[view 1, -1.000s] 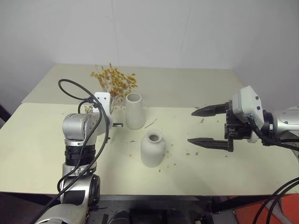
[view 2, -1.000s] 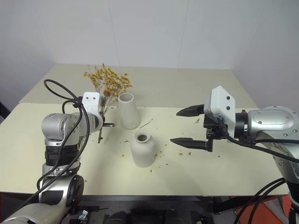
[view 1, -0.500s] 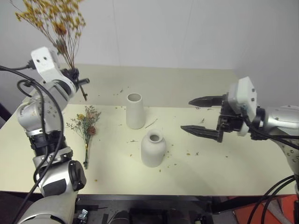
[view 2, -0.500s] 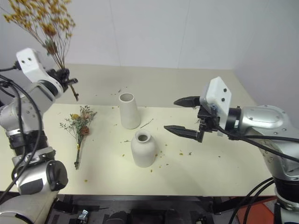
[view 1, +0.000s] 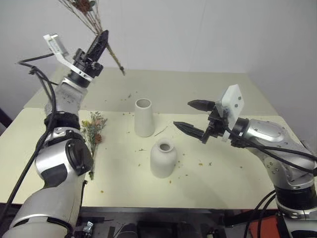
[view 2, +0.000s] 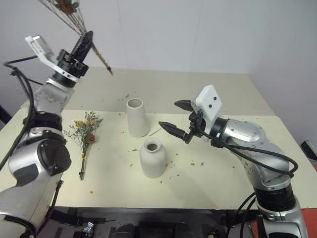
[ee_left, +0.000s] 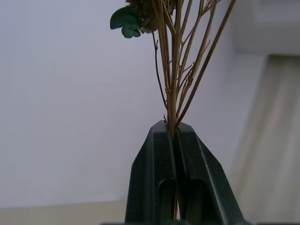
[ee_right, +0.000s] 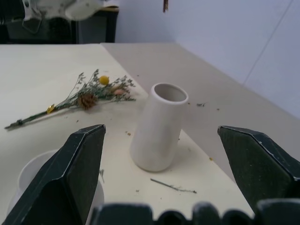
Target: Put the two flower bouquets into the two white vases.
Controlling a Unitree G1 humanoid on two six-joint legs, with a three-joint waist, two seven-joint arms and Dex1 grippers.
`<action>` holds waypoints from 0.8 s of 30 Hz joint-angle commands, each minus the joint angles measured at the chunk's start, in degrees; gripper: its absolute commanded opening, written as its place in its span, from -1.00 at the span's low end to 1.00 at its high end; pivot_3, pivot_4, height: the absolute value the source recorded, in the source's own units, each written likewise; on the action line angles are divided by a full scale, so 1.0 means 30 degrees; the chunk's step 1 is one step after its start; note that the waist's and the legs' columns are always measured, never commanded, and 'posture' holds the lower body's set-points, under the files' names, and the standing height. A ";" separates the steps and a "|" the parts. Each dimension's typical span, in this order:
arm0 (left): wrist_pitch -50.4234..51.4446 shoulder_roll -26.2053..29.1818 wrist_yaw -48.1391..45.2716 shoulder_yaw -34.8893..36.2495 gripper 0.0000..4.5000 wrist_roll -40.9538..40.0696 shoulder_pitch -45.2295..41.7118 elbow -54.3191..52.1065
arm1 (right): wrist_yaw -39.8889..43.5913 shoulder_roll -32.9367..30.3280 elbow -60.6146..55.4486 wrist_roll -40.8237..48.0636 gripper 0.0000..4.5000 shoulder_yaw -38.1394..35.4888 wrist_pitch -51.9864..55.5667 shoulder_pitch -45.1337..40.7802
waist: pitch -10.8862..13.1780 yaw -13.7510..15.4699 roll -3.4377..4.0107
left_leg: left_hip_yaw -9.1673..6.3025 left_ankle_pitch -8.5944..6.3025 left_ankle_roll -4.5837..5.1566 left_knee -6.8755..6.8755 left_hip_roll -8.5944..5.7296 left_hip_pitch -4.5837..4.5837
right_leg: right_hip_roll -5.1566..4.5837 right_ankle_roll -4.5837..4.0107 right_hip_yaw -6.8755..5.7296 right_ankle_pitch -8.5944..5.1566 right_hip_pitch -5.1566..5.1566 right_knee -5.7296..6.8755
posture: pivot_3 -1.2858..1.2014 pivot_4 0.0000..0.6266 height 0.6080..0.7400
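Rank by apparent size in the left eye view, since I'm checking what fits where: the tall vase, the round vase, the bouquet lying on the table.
1. Bouquet on the table, the longest.
2. Tall vase and round vase look about alike; the round one sits nearer the camera, so I won't rank them.

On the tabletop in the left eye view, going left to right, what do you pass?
Grey-green bouquet lying flat → tall vase → round vase → right gripper, above the table.

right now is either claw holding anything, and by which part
The left claw is shut on the thin brown stems of the yellow-orange bouquet, raised above the table. The right claw is open and holds nothing.
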 commanded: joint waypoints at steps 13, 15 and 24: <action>-0.3406 -0.1005 -0.1176 -0.1722 -0.99 0.3214 -0.1831 0.3191 | -0.2363 0.0498 -0.2946 -0.0153 1.00 -0.0593 0.1171 0.0577 | 0.0000 -0.0082 0.0000 | -0.0008 0.0001 0.0001 0.0001 0.0010 -0.0043 | 0.0016 0.0001 0.0008 -0.0001 -0.0077 0.0057 | 0.03 -0.52 1.00; -0.3400 -0.0798 -0.1660 -0.1935 -0.99 0.3523 -0.1763 0.3173 | -0.2468 0.0517 -0.3111 -0.0116 1.00 -0.0591 0.1237 0.0700 | 0.0000 -0.0084 0.0000 | -0.0006 0.0001 0.0001 0.0003 0.0006 -0.0045 | 0.0012 0.0001 0.0010 -0.0001 -0.0078 0.0054 | 0.03 -0.52 1.00; -0.3663 -0.0223 -0.1872 -0.2461 -0.99 0.4654 -0.1314 0.3204 | -0.2293 0.0891 -0.2626 -0.0611 1.00 0.0007 0.0662 0.0755 | 0.0000 -0.0068 0.0000 | -0.0006 0.0001 0.0002 0.0004 0.0008 -0.0050 | 0.0015 0.0001 0.0012 -0.0001 -0.0092 0.0062 | 0.03 -0.52 1.00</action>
